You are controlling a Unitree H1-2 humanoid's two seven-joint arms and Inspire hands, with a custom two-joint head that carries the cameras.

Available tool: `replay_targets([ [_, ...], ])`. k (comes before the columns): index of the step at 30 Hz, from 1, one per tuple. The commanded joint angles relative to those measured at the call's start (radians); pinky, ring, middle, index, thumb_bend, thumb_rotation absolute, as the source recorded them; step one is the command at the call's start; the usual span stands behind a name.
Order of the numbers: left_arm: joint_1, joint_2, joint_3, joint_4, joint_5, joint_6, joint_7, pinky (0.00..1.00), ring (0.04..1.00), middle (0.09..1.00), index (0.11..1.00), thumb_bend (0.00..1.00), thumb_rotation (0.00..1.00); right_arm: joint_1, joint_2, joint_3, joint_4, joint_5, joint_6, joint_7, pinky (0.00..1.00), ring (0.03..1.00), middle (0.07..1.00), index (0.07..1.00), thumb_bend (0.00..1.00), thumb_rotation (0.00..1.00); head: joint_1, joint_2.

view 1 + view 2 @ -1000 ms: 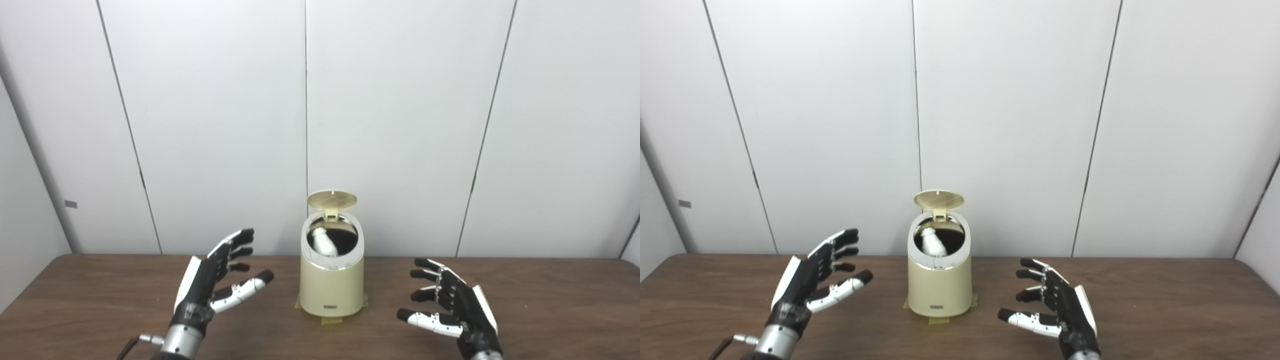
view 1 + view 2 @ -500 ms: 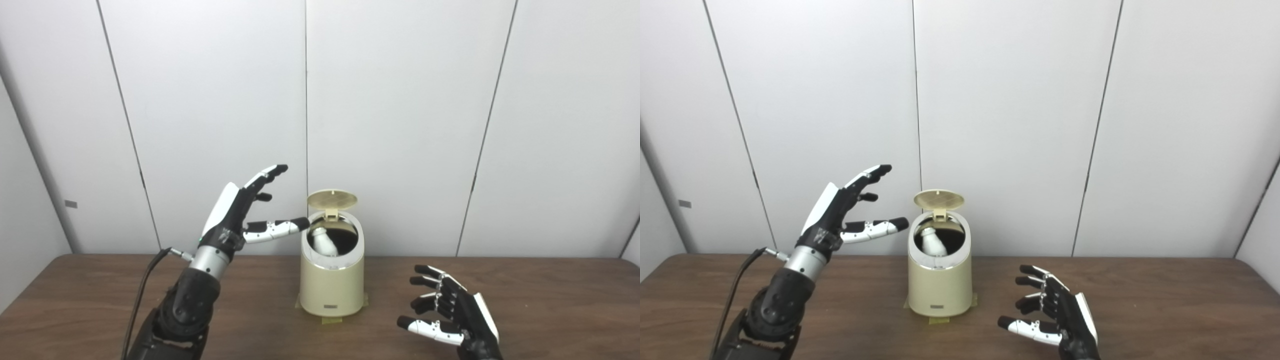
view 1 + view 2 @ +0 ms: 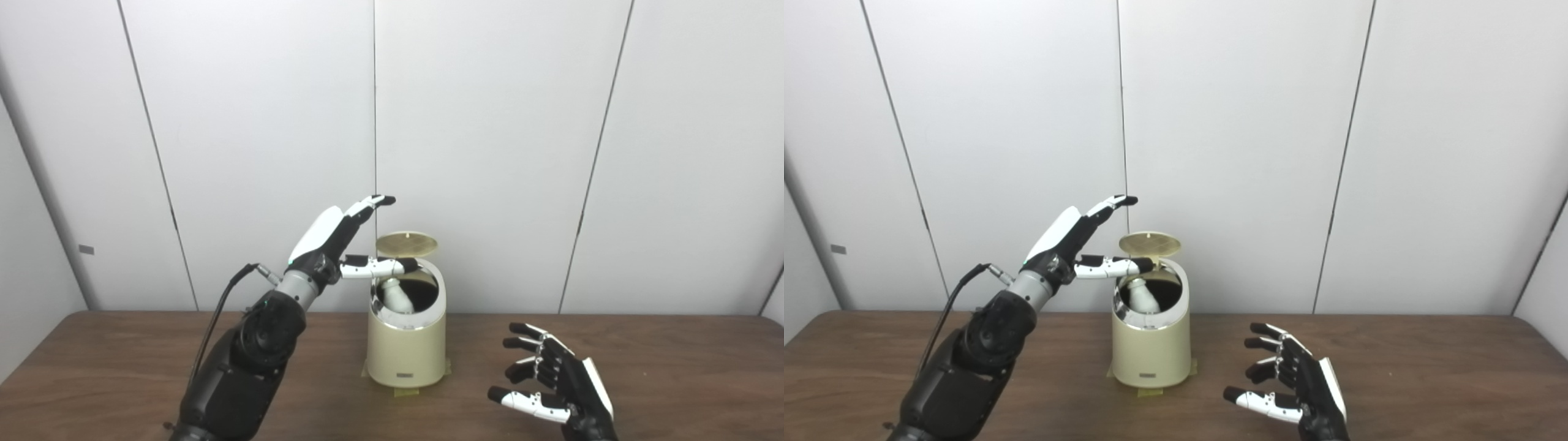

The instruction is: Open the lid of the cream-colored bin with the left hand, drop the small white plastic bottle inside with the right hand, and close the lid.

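Bin: cream-colored bin (image 3: pixel 405 349) stands upright at the middle of the brown wooden surface (image 3: pixel 110 367), close to the white panelled wall (image 3: pixel 490 122); strips of tape (image 3: pixel 405 392) show under its base.
Lid: round lid (image 3: pixel 407 243) is hinged up at the back of the bin, its underside facing forward, so the mouth is uncovered.
Bottle: small white plastic bottle (image 3: pixel 397 297) lies tilted inside the bin, seen through the opening against the dark interior.
Left hand: left hand (image 3: pixel 343 239) is raised beside the bin's upper left, fingers spread and extended, holding nothing; its thumb reaches across toward the bin's rim just below the lid, and the fingertips (image 3: pixel 383 199) point up and right above the lid. Whether the thumb touches the rim cannot be told.
Right hand: right hand (image 3: pixel 560 380) hovers low over the surface to the right of the bin, well apart from it, palm turned inward, fingers loosely curled and apart, holding nothing.
Cable: dark cable (image 3: pixel 214 318) runs along the left forearm.
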Motion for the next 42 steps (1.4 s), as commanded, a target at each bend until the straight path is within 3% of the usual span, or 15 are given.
replay_targets([
  [1,-0.065,0.018,-0.002,-0.013,0.011,-0.025,-0.004,0.97,1.0,0.98,0.942,0.92,0.53,-0.034,0.002,0.0,-0.031,0.005,-0.045,-0.005,0.47,0.482,0.677,0.73,0.79,0.05,0.001,-0.001],
  [10,-0.052,0.029,-0.021,-0.038,0.018,-0.008,-0.056,1.0,1.0,0.893,0.844,0.9,0.52,-0.031,0.012,0.001,-0.046,0.001,-0.024,-0.008,0.44,0.489,0.682,0.732,0.78,0.05,-0.003,-0.001],
  [15,-0.042,0.054,-0.053,-0.081,0.077,0.007,-0.077,0.92,0.977,0.838,0.782,0.91,0.54,-0.031,0.014,0.004,-0.047,-0.002,-0.009,-0.004,0.45,0.494,0.682,0.731,0.77,0.07,-0.005,0.001],
  [23,-0.028,0.078,-0.074,-0.135,0.119,-0.01,-0.1,0.88,0.967,0.809,0.767,0.9,0.54,-0.022,0.015,0.022,-0.063,-0.022,0.002,-0.004,0.41,0.493,0.675,0.728,0.76,0.1,-0.005,0.005],
  [34,-0.01,0.117,-0.091,-0.222,0.176,-0.015,-0.141,0.95,0.966,0.794,0.766,0.93,0.59,-0.023,0.022,0.025,-0.075,-0.035,0.02,-0.012,0.41,0.473,0.671,0.731,0.77,0.08,-0.011,0.013],
  [42,0.013,0.13,-0.093,-0.287,0.202,-0.007,-0.18,0.96,0.946,0.782,0.756,0.91,0.55,-0.024,0.027,0.023,-0.085,-0.029,0.034,-0.009,0.4,0.469,0.668,0.724,0.78,0.08,-0.012,0.021],
])
